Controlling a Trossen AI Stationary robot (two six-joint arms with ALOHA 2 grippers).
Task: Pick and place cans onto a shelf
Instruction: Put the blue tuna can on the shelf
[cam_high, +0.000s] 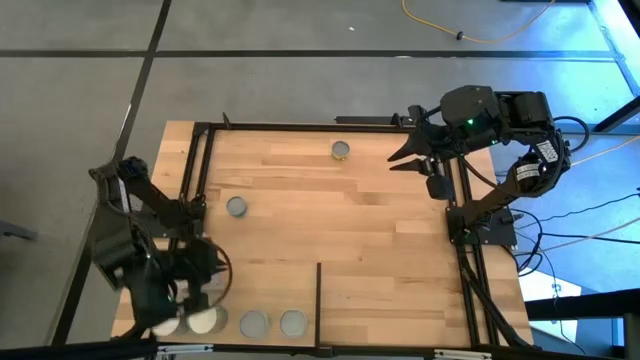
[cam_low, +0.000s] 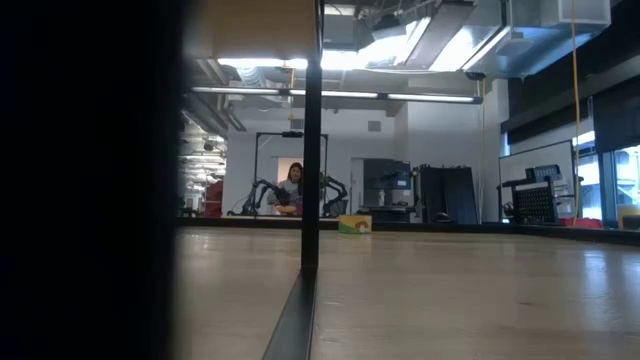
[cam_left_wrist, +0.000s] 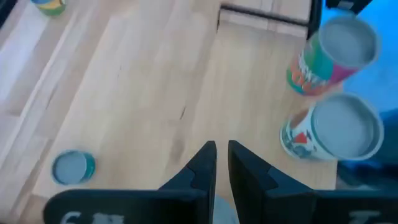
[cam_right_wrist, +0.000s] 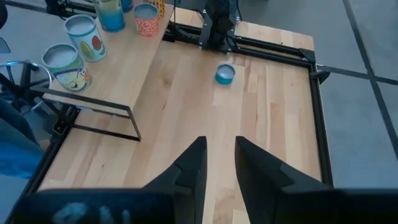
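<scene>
Several cans stand on their bases on the pale shelf board (cam_high: 275, 295) at the table's near left, beside its black upright edge (cam_high: 319, 295): two grey-topped (cam_high: 254, 322) (cam_high: 292, 322) and two whitish-topped (cam_high: 203, 320) partly under my left arm. A teal-sided can (cam_high: 236, 207) and another can (cam_high: 341, 150) stand on the tabletop. My left gripper (cam_left_wrist: 222, 155) is shut and empty above the board, left of two printed cans (cam_left_wrist: 339, 127). My right gripper (cam_high: 405, 158) (cam_right_wrist: 219, 149) is open and empty above the table's far right.
A black frame runs along the table's edges (cam_high: 195, 170) (cam_high: 465, 230). The low view is dark on its left, with the black upright (cam_low: 311, 150) in the middle. A person (cam_low: 292, 185) sits in the room far behind the table.
</scene>
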